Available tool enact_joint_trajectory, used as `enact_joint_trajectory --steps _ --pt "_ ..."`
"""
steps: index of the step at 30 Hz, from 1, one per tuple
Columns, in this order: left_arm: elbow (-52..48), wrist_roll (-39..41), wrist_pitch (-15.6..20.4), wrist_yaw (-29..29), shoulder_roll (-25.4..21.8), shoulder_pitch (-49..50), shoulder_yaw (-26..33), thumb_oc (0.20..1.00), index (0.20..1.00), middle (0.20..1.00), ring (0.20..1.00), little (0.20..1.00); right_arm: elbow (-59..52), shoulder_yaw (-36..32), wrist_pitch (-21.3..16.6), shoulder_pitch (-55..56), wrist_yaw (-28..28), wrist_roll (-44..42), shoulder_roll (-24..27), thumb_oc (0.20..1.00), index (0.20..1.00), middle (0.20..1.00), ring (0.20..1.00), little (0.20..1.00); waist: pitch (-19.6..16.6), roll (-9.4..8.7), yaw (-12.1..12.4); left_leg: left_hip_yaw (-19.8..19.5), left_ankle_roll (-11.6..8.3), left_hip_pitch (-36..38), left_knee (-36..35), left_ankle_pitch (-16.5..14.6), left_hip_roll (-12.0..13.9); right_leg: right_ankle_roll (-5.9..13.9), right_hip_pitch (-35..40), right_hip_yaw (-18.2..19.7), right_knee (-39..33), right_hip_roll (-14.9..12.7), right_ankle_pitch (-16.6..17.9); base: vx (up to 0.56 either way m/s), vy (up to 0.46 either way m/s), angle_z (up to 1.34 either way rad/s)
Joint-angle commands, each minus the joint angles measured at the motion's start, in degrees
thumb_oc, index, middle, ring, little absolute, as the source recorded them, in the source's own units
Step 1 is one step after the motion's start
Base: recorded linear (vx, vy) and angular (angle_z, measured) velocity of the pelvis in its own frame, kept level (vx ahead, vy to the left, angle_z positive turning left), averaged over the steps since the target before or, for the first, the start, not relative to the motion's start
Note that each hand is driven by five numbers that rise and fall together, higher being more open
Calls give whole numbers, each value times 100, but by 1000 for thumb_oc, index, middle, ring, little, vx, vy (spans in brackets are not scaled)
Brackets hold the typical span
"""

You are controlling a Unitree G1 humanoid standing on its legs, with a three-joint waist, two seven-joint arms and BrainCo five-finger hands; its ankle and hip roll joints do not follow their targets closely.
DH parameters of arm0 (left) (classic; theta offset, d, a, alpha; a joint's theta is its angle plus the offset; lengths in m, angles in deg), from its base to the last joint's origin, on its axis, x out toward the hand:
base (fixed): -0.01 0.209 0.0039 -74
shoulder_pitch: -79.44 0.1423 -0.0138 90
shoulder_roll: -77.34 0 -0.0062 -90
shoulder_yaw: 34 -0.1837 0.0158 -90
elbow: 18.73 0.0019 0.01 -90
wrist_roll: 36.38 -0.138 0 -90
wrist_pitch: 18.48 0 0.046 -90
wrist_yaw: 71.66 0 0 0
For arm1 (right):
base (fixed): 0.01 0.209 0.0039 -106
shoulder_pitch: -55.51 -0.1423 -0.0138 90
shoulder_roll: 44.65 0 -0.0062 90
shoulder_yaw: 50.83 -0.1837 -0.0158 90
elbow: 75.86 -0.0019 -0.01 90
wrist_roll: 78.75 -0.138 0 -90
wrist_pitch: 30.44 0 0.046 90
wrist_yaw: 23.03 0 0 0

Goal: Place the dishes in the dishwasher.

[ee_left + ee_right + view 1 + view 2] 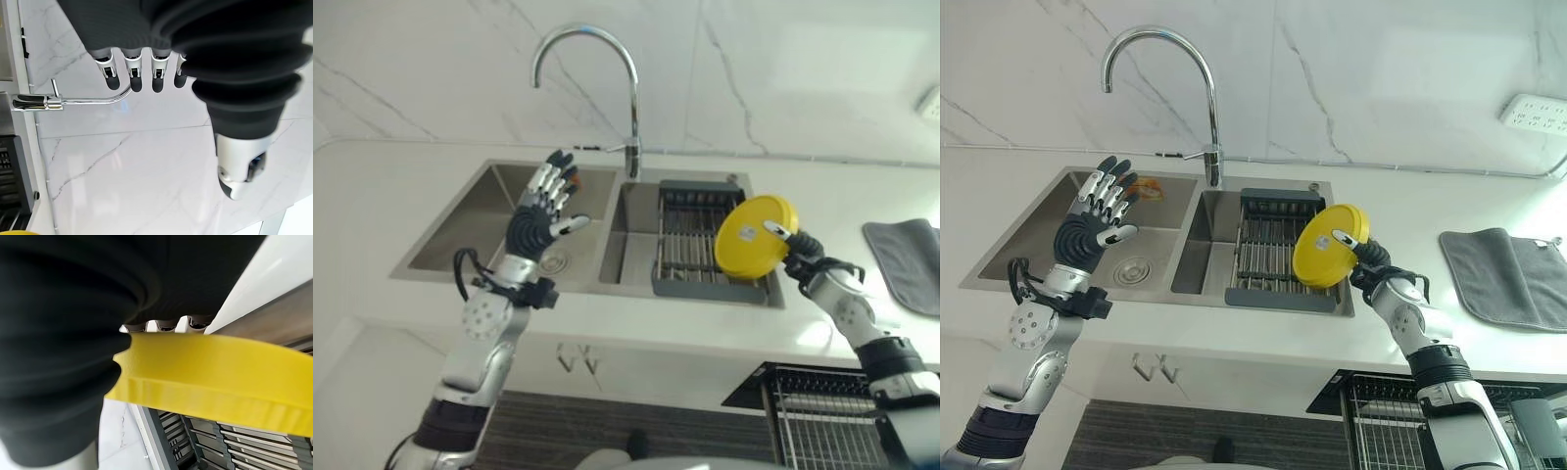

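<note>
A round yellow plate [754, 235] is tilted on edge above the right end of the sink's drying rack [690, 240]. My right hand [795, 247] is open around its right rim, thumb across the front face. The plate [215, 382] shows edge-on in the right wrist view, fingers [166, 325] behind it. My left hand [546, 208] is raised over the left sink basin [499, 211], fingers spread and straight, holding nothing. An open dishwasher rack [827, 411] of wire sits low at the right, below the counter.
A tall chrome faucet [607, 88] arches over the double sink. A grey cloth mat [909, 262] lies on the white counter [372, 196] at the right. A marble wall stands behind, with a socket strip [1536, 113] on it.
</note>
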Motion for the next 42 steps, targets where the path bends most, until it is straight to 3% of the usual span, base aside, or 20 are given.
enact_joint_trajectory --steps 1,29,30,31,32,33,34,42 --pt "90 160 198 67 -220 -237 -250 1000 1000 1000 1000 1000 237 56 -187 -561 119 -139 109 1000 1000 1000 1000 1000 -314 -72 225 153 -253 694 54 -627 272 158 -420 243 -5 -121 654 0 0 0" --pt "37 168 66 117 -357 -151 -233 1000 1000 1000 1000 1000 909 142 -279 -786 -67 -155 76 1000 1000 1000 1000 1000 -269 -10 397 18 -253 705 54 -601 212 156 -339 81 -5 -159 644 14 -3 2" --pt "38 174 60 125 -364 -157 -245 1000 1000 1000 1000 1000 966 151 -278 -824 -111 -137 65 915 915 915 915 915 -269 -7 413 7 -253 706 54 -599 210 155 -334 71 -5 -160 645 12 -1 9" --pt "41 179 59 130 -372 -160 -252 1000 1000 1000 1000 1000 1005 161 -257 -851 -126 -133 64 749 749 749 749 749 -265 -4 424 0 -253 706 54 -597 208 155 -330 62 -5 -163 644 11 1 5" --pt "40 164 56 149 -366 -167 -282 1000 1000 1000 1000 1000 1146 209 -258 -922 -135 -88 67 382 382 382 382 382 -266 0 451 -13 -253 706 54 -595 209 155 -325 39 -5 -168 643 0 0 0" --pt "36 168 53 150 -364 -168 -288 1000 1000 1000 1000 1000 1189 224 -270 -942 -141 -86 71 266 266 266 266 266 -266 1 464 -18 -255 704 54 -594 208 154 -324 29 -5 -171 641 0 0 0" --pt "29 181 32 164 -373 -176 -300 1000 1000 1000 1000 1000 1265 259 -307 -999 -149 -24 60 200 200 200 200 200 -271 4 486 -32 -259 701 54 -590 210 155 -320 10 -5 -180 640 0 0 0" --pt "98 182 62 255 -353 -187 -420 1000 1000 1000 1000 1000 1636 373 -298 -1231 -402 -106 33 200 200 200 200 200 -273 20 543 -74 -265 687 54 -569 205 150 -320 -23 -5 -183 641 -20 18 9"
